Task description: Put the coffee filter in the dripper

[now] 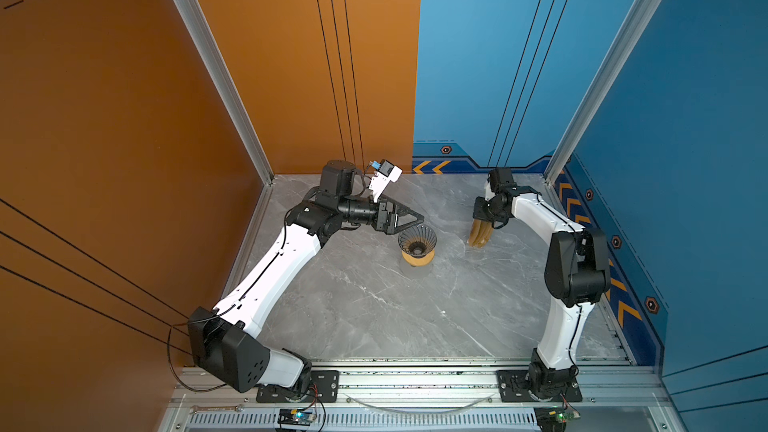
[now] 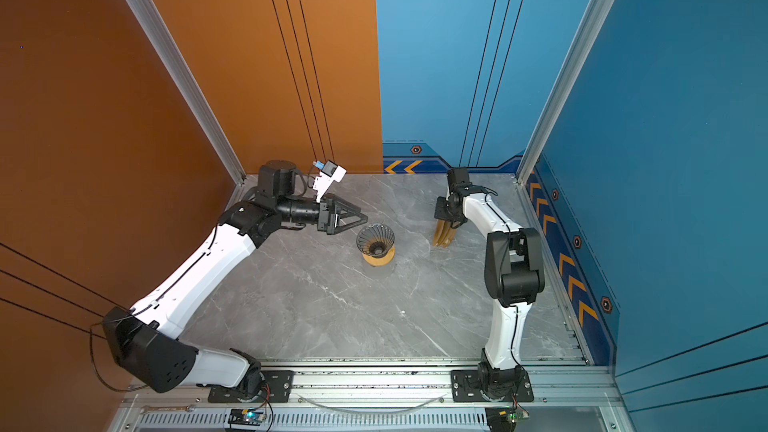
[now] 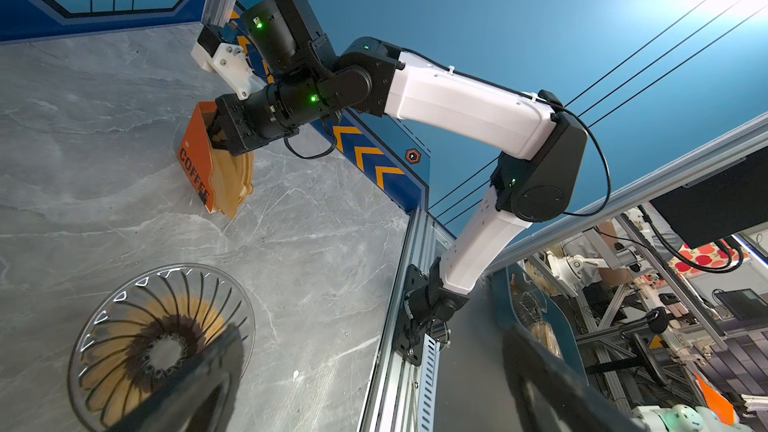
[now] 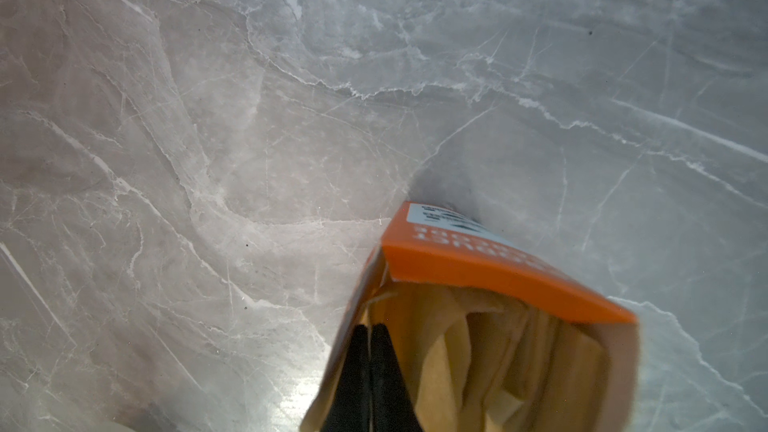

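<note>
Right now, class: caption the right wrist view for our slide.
Right gripper shut inside the orange pack, among tan filters, above the marble table.

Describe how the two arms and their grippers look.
Both the left arm and right arm have glossy white shells between black joint housings, with thin black cables running along them. Green lights glow on the right arm's joints. The left gripper and right gripper are black, tapering to points.

Two high overhead views (same table point(image 1: 374, 305)); wrist cameras close, low.
</note>
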`<state>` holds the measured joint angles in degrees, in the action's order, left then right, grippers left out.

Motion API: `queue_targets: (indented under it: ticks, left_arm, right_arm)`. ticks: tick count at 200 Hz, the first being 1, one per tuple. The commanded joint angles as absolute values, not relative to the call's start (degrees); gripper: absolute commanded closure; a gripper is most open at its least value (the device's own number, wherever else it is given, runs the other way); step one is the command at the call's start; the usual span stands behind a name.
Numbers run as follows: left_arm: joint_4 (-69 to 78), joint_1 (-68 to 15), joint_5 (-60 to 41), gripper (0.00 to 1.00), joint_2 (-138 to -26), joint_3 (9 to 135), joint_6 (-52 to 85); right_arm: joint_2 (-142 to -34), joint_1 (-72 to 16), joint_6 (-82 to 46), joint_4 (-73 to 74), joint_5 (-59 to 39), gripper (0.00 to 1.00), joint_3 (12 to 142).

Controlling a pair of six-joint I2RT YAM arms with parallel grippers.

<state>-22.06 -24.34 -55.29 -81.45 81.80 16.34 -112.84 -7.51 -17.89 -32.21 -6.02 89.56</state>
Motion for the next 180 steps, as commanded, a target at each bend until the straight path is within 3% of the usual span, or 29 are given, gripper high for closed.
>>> queue_targets:
  ticks: [1, 180]
  left_arm:
    - [-21.53, -24.77, -55.18, 0.02, -79.96, 82.4, 15.65]
    - [-20.75, -29.23, -53.89, 0.02, -77.69, 81.91, 15.93]
  right_arm:
    - [-112.19, -7.04, -17.76, -31.55, -5.95, 0.99, 89.41]
    - [-99.35, -7.29, -16.64, -31.38, -2.89, 1.0, 82.42]
